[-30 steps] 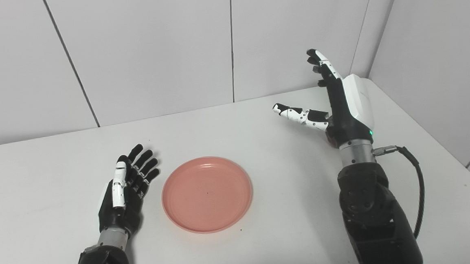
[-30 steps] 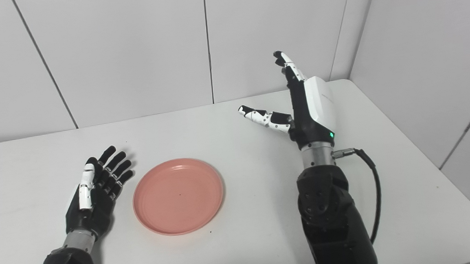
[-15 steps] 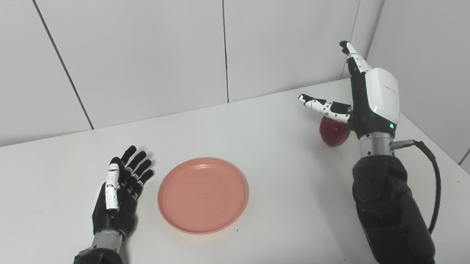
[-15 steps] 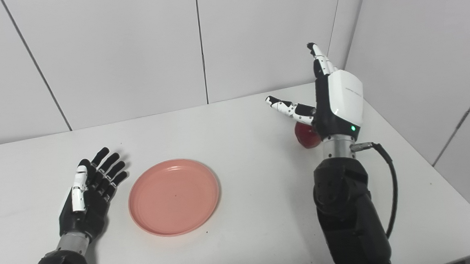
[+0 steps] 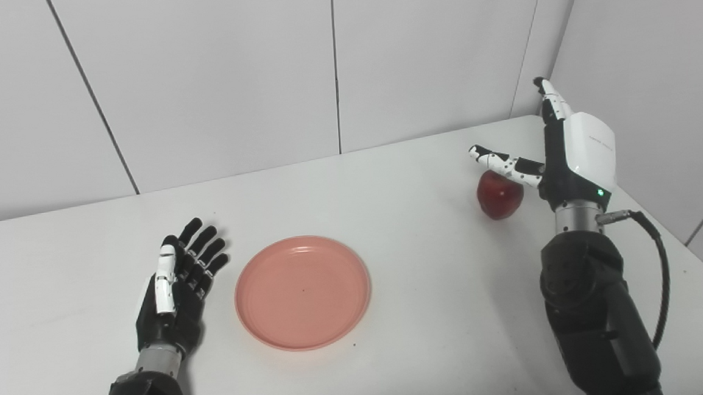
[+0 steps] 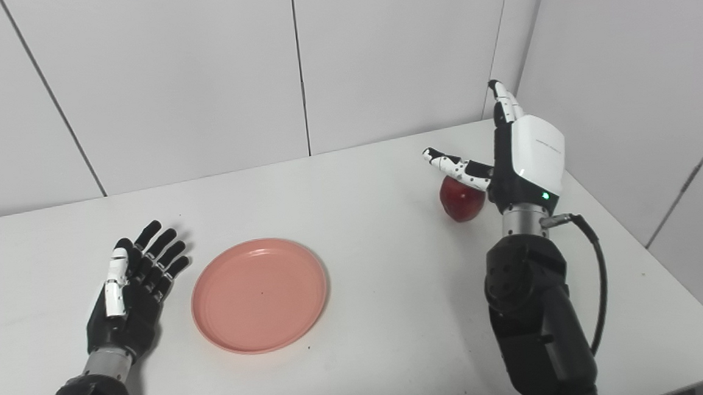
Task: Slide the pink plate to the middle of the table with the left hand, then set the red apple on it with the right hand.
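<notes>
My right hand (image 5: 574,153) is spread beside the red apple (image 5: 499,194), grasping nothing. My left hand (image 5: 177,287) rests released beside the pink plate (image 5: 302,292).

Worktop (image 5: 398,365): white, matte, rounded corner at near right.
Back wall (image 5: 216,77): pale grey panels, thin dark vertical seams.
Right wall (image 5: 660,50): same grey panelling, meets back wall at corner.
Light: even, soft shadows on the worktop.
</notes>
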{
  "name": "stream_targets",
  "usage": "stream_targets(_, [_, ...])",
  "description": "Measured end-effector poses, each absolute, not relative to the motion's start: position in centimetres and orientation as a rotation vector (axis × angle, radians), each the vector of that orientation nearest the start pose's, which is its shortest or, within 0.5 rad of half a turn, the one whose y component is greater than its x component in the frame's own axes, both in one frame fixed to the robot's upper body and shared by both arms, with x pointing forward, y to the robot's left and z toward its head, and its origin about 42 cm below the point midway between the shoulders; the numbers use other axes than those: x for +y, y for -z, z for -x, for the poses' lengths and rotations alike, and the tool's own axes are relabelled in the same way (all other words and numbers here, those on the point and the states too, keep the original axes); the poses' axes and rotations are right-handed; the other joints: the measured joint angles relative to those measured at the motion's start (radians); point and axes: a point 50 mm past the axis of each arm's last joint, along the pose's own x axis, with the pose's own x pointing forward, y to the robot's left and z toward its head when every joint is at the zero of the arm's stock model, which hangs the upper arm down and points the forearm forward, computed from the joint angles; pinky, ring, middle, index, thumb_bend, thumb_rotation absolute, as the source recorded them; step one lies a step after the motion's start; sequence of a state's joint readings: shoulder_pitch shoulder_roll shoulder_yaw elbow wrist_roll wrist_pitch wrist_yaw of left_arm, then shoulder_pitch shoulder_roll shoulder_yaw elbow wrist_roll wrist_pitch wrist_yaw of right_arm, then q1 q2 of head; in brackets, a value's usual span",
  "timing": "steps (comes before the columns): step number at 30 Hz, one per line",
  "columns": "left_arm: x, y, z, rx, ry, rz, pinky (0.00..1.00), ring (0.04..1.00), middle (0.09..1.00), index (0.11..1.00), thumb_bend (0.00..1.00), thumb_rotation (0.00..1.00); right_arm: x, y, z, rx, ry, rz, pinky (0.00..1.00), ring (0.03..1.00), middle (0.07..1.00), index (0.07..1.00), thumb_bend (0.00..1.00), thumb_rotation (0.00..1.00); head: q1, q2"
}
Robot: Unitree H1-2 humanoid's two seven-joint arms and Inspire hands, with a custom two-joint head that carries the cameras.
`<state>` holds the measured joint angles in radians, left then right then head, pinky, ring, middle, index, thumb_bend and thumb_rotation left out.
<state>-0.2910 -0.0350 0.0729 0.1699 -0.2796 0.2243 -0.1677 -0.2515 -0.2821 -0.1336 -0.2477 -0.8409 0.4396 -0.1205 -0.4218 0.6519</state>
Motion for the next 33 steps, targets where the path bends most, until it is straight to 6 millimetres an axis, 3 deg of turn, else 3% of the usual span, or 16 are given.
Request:
stream_targets(5, [17.9,-12.8,-37.3,0.09,0.23,0.332,0.86,0.862,0.868,0.856,0.37,1.0,-33.7,-23.6,-33.9,-0.062,0.614,1.012,0.75,0.871,0.9,0.918,1.0,0.62,0.002,0.005])
stream_targets(22, [17.8,-12.9,-37.3,0.093,0.234,0.334,0.86,0.864,0.871,0.859,0.37,1.0,-34.4,-21.2,-34.9,0.038,0.549,1.023,0.7,0.846,0.889,0.922,1.0,0.6,0.008,0.017])
stream_targets(33, [17.8,-13.0,-37.2,0.102,0.231,0.333,0.85,0.858,0.864,0.849,0.37,1.0,-34.3,-20.9,-35.0,0.054,0.518,0.998,0.72,0.852,0.895,0.915,1.0,0.53,0.008,0.026])
